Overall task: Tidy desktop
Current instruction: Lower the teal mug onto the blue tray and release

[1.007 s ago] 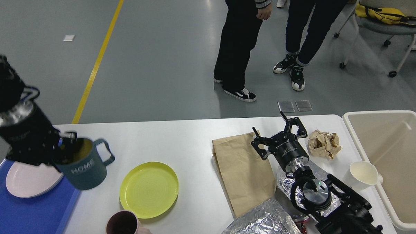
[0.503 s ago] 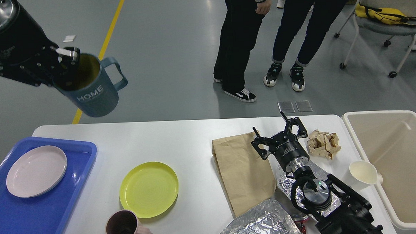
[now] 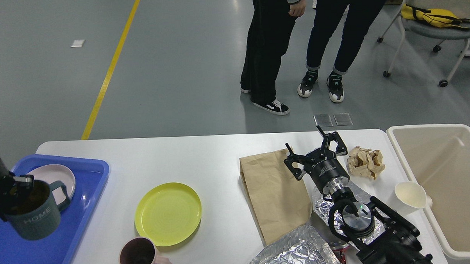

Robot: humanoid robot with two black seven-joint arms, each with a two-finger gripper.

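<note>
While left fingers [image 3: 10, 190] grip mug [image 3: 36, 217], blue tray beneath, right fingers [image 3: 315, 145] spread

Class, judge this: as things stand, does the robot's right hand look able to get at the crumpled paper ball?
Probably yes. The right hand is open and empty, just left of the crumpled paper ball, with only bare desktop between them.

Desktop [image 3: 204, 156]: open white lane along the far edge and down the middle, between yellow plate [image 3: 168, 213] and brown paper bag [image 3: 274, 195]. Left end blocked by blue tray [image 3: 84, 180] carrying pink plate [image 3: 60, 177]; teal mug [image 3: 36, 217] over it. Near edge: pink mug [image 3: 143, 257], foil sheets [image 3: 290, 253]. Right end crowded: crumpled paper [image 3: 366, 161], paper cup [image 3: 411, 195], beige bin [image 3: 444, 179].
</note>
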